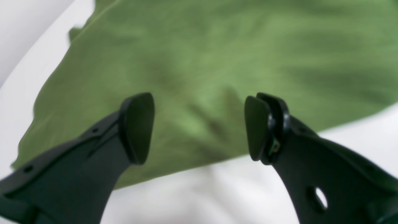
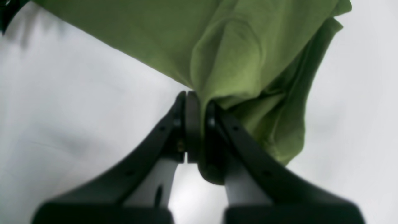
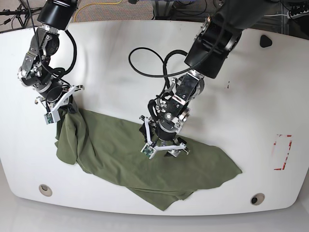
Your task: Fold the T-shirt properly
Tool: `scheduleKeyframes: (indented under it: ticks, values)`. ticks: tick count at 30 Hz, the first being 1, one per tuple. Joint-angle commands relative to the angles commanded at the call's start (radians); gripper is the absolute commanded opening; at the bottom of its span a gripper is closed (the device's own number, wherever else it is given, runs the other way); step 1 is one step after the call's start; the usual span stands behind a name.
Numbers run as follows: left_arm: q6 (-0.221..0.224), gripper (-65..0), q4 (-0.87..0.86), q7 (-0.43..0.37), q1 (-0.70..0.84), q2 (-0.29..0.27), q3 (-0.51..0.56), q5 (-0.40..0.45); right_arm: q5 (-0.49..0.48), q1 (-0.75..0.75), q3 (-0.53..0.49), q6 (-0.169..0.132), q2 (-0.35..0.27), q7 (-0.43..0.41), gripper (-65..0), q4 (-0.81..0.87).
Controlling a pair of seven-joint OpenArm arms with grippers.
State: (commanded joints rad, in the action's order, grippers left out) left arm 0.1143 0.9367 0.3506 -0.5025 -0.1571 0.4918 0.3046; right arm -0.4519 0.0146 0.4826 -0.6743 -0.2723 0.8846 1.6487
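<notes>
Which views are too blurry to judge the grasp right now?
Left wrist: the T-shirt is smeared and soft, but the open left tool reads clearly. Right wrist: the right tool base is out of focus, yet pinched cloth shows. Base: sharp, evenly lit, soft shadows only.

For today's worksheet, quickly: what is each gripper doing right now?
Left gripper: open, above the T-shirt, holding nothing.
Right gripper: closed, pinching a bunched fold of the T-shirt.
</notes>
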Motion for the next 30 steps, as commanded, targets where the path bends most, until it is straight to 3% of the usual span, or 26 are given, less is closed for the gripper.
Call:
scheduleKeyframes:
  ticks: [3, 10, 14, 20, 26, 30]
  values:
    - [0.077, -23.5, -0.068, -0.012, -0.026, 0.000, 0.057, -0.075, 0.000, 0.000, 0.002, 0.000, 0.014, 0.000, -65.0, 0.000]
    - [0.198, -23.5, -0.299, -0.017, -0.103, 0.000, 0.077, -0.281, 0.000, 0.000, 0.002, 0.000, 0.017, 0.000, -65.0, 0.002]
    - [0.201, -23.5, -0.439, -0.037, -0.133, 0.000, 0.077, -0.348, 0.000, 0.000, 0.002, 0.000, 0.017, 0.000, -65.0, 0.000]
    - [0.201, -23.5, -0.454, -0.043, -0.132, 0.000, 0.075, -0.393, 0.000, 0.000, 0.002, 0.000, 0.017, 0.000, -65.0, 0.000]
    - [0.201, -23.5, -0.342, 0.057, -0.058, 0.000, 0.075, -0.427, 0.000, 0.002, 0.002, 0.002, 0.017, 0.000, -65.0, 0.002]
    - [0.201, -23.5, -0.150, 0.153, 0.028, 0.057, 0.075, -0.428, 0.000, 0.002, 0.002, 0.003, 0.017, 0.000, -65.0, 0.003]
